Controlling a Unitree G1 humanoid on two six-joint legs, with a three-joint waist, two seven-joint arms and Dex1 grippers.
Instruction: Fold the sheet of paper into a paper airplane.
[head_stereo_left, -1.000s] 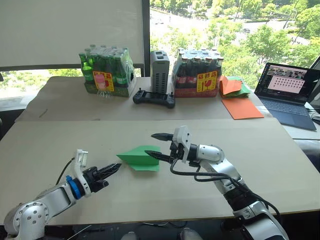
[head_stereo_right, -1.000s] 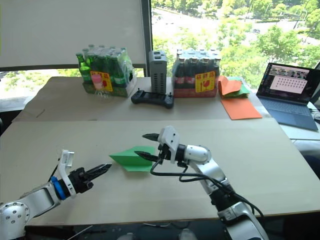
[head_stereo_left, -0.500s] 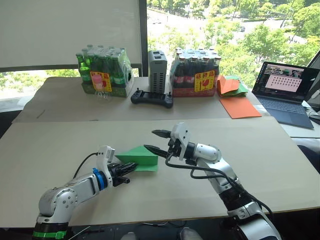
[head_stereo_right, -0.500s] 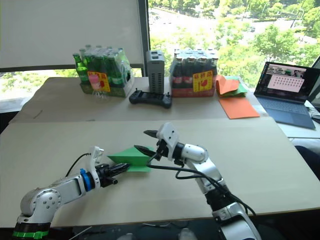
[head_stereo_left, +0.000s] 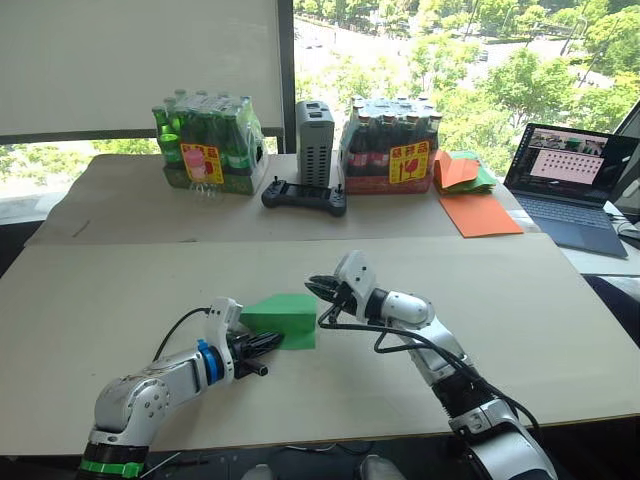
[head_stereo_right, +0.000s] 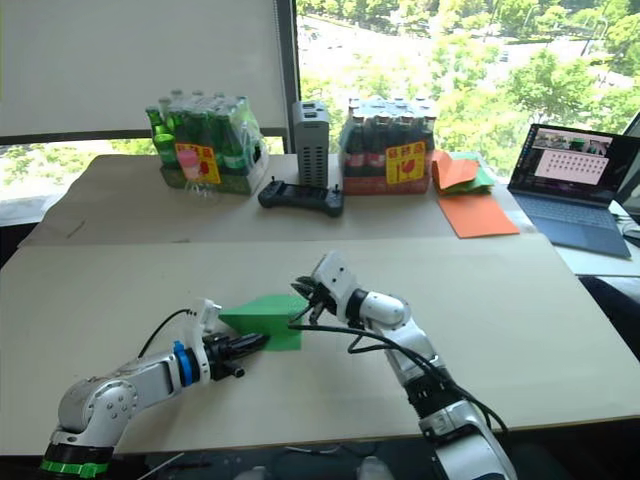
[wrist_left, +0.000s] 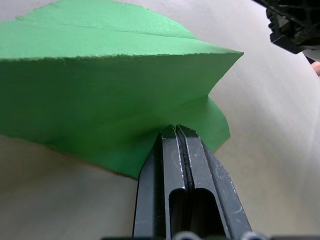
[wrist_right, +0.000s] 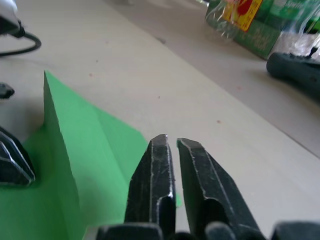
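The sheet of paper (head_stereo_left: 287, 312), bright green and partly folded, lies in the middle of the near table with one creased flap (wrist_left: 100, 75) standing up. My left gripper (head_stereo_left: 269, 342) is shut, its tips (wrist_left: 175, 130) pushed against the paper's near edge under the raised flap. My right gripper (head_stereo_left: 317, 290) is shut at the paper's far right corner. In the right wrist view its fingertips (wrist_right: 169, 141) hover just over the green edge (wrist_right: 75, 150), with no paper seen pinched between them.
On the far table stand two shrink-wrapped bottle packs (head_stereo_left: 208, 148) (head_stereo_left: 392, 146), a grey box (head_stereo_left: 317, 142) and a black controller (head_stereo_left: 304, 196). Orange and green sheets (head_stereo_left: 470, 192) and a laptop (head_stereo_left: 570, 185) lie at the right.
My left gripper slid right from the table's near left to the paper and pushed against its near edge. My right gripper went from open to shut at the paper's right corner.
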